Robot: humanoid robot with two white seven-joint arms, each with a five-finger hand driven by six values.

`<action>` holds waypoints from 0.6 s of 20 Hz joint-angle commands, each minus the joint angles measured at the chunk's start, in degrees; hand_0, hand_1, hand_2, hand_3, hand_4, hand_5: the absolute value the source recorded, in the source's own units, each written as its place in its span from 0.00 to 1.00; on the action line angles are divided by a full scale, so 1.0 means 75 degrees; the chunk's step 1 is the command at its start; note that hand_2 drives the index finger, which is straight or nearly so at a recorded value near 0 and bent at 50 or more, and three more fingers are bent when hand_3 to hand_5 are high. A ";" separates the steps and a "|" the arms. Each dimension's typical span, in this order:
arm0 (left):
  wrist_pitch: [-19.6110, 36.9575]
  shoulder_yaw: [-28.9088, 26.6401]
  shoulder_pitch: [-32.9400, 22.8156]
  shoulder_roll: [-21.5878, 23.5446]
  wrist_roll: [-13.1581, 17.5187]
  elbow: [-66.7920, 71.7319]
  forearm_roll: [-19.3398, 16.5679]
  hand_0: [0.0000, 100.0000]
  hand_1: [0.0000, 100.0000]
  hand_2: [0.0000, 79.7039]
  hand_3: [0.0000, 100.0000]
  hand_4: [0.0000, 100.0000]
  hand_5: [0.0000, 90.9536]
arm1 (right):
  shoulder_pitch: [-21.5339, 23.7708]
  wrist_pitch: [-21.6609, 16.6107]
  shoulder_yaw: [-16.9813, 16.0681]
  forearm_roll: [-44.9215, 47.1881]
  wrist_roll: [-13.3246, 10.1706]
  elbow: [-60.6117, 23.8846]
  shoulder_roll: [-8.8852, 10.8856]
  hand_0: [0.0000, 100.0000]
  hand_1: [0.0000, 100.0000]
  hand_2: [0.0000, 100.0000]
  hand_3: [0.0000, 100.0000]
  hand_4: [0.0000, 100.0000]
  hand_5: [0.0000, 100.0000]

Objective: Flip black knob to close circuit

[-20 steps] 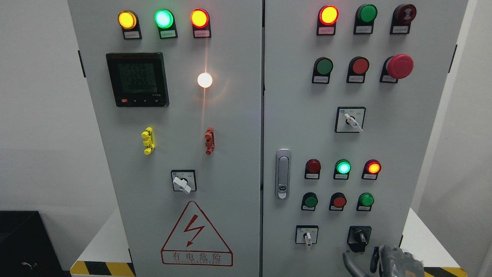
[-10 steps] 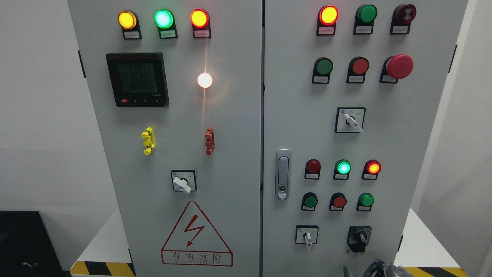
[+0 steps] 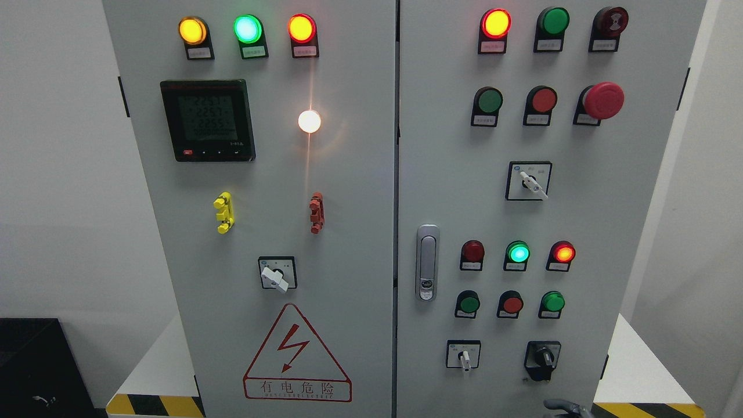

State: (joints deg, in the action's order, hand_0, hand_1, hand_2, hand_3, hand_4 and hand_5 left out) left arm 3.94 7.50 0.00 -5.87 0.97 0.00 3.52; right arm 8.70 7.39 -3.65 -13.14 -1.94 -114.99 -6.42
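One black knob (image 3: 543, 355), three white selector switches (image 3: 277, 276), one red mushroom button (image 3: 603, 100)

A grey cabinet (image 3: 360, 174) fills the frame, its two doors meeting at a centre seam. On the left door, three lit lamps (image 3: 248, 28) line the top edge above a meter (image 3: 208, 120) and a white light (image 3: 309, 121). A warning triangle (image 3: 296, 354) sits near its bottom edge. On the right door, a red mushroom button (image 3: 603, 100) stands near the upper right corner, and a door latch (image 3: 427, 262) sits beside the seam.
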 commanded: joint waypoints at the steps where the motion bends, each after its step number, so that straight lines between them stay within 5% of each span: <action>1: 0.0002 -0.0003 -0.0164 -0.0002 0.0000 -0.0176 0.0000 0.12 0.56 0.00 0.00 0.00 0.00 | 0.0422 -0.0317 0.0006 0.2242 0.0000 -0.0454 -0.0082 0.00 0.09 0.17 0.32 0.27 0.20; 6: 0.0002 -0.0003 -0.0164 -0.0002 0.0000 -0.0176 0.0000 0.12 0.56 0.00 0.00 0.00 0.00 | 0.0691 -0.0855 0.0006 0.2619 0.0491 -0.0278 -0.0059 0.00 0.09 0.10 0.21 0.16 0.08; 12: 0.0002 -0.0003 -0.0164 -0.0002 0.0000 -0.0176 0.0000 0.12 0.56 0.00 0.00 0.00 0.00 | 0.0762 -0.0997 0.0018 0.2619 0.0539 -0.0184 -0.0058 0.00 0.08 0.07 0.15 0.07 0.00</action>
State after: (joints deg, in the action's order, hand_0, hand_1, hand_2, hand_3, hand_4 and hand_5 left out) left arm 3.94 7.48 0.00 -5.88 0.97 0.00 3.52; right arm 13.31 0.30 -3.61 4.10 1.79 -116.34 -6.73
